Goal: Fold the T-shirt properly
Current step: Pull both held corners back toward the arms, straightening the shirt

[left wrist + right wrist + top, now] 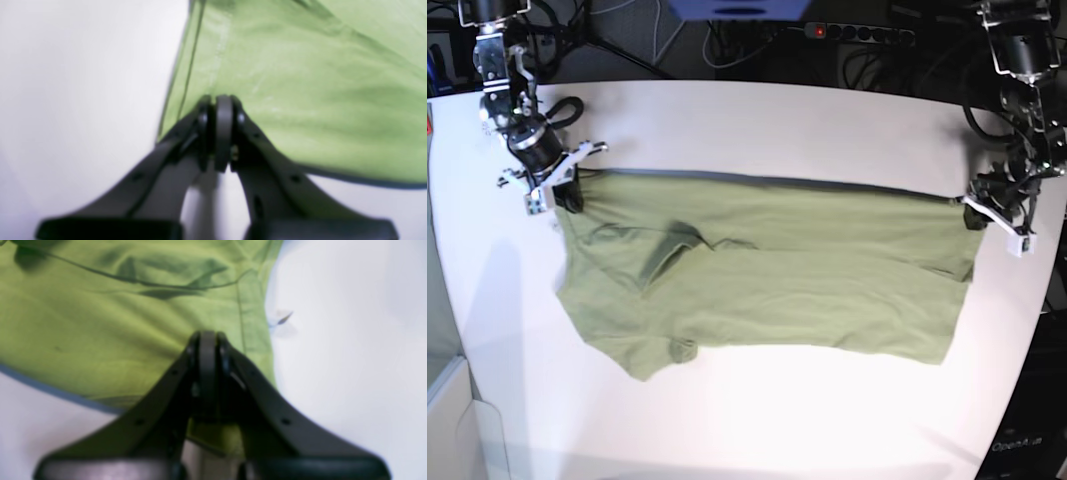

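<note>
white table (757, 420) | T-shirt (777, 280) spread flat | cables (727, 35) behind

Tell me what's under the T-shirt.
The T-shirt lies spread on the white table, which shows all around it. Whatever the cloth covers cannot be seen.

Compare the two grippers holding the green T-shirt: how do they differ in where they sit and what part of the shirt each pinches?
In the base view, the right gripper sits at the left, pinching the T-shirt at the rumpled sleeve end; the left gripper sits at the right, pinching the smoother end. Shared: both are shut on the far edge, drawing it into a straight line.
</note>
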Motion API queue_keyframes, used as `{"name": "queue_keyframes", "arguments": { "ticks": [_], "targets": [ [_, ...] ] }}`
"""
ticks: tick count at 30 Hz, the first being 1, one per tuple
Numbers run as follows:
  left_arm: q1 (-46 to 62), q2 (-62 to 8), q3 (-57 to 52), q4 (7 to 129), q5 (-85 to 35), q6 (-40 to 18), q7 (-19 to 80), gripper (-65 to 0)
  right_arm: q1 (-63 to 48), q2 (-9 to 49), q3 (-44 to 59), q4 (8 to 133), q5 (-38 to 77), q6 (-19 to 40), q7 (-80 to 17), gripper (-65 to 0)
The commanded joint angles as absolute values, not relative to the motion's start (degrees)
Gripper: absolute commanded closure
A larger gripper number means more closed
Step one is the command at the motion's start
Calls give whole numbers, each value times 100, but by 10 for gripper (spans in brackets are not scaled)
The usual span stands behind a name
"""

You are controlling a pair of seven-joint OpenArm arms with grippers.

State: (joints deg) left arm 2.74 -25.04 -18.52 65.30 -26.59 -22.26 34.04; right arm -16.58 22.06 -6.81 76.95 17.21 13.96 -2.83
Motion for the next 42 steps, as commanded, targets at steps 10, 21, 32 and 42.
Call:
{"name": "queue_keyframes", "arguments": {
  "ticks": [10,21,32,42],
  "targets": [
    [1314,-2598,-1745,6466,-2387,-2202,4040,-28,-2835,2132,-690,7600,1525,1411,-699,-1],
    [2695,-2563,-1789,7257,-2387,-2202,4031,-27,-3644,2097,-699,7600,1525,1411,84,-1],
    [3134,-2607,-1798,7345,-2387,-2202,4013,-27,-3600,2211,-699,7591,1516,1411,84,-1],
    [3178,-2571,-1807,7389,-2396,-2202,4022,-27,-3635,2308,-242,7908,1516,1411,84,-1]
  ]
}}
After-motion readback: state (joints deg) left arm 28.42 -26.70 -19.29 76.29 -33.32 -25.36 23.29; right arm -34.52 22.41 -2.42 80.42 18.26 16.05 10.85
